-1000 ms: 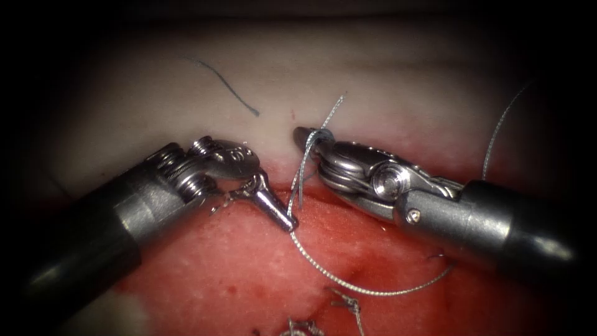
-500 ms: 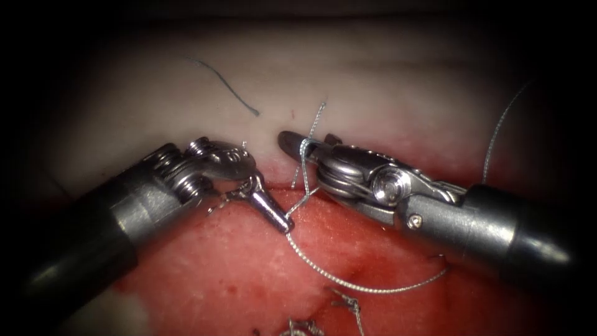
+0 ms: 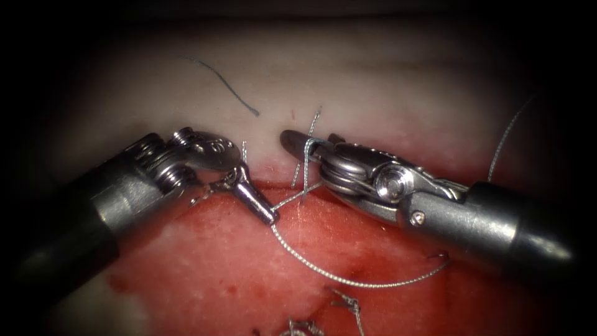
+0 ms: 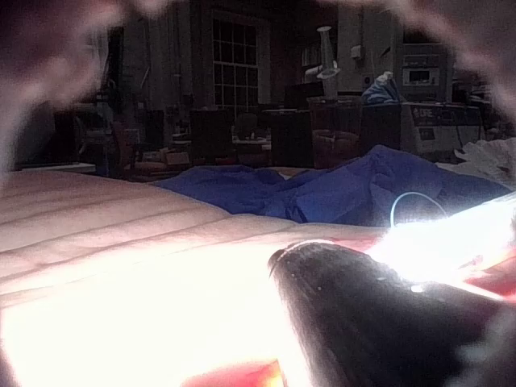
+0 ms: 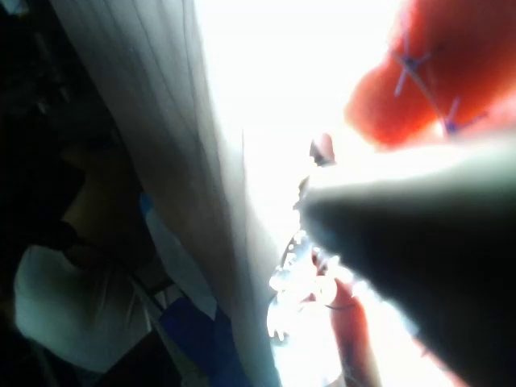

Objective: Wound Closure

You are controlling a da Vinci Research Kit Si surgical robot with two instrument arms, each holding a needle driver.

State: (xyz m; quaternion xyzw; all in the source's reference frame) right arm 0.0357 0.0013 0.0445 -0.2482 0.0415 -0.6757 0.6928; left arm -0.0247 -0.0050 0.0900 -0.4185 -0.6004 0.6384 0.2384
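Note:
The left tool (image 3: pixel 264 211) comes in from the left. Its jaws are shut on the thread (image 3: pixel 348 283) over the red part of the tissue (image 3: pixel 205 267). From that grip the thread runs in a low curve to the right and passes under the right tool's shaft. The right tool (image 3: pixel 292 142) points left over the edge of the pale tissue, with the thread wound around its tip. A short thread end (image 3: pixel 314 119) stands up just behind that tip. In the left wrist view the left tool's dark shaft (image 4: pixel 363 314) lies over the brightly lit tissue.
Tied knots (image 3: pixel 348 305) with short ends sit lower on the red tissue. A loose blue cut end of thread (image 3: pixel 227 84) lies on the pale tissue. Another stretch of thread (image 3: pixel 504 143) rises at the far right. Red fluid covers the near tissue.
The left tool has drawn back to the left and slightly up with the thread in its jaws. The right tool's tip has shifted left, and the short thread end stands lower.

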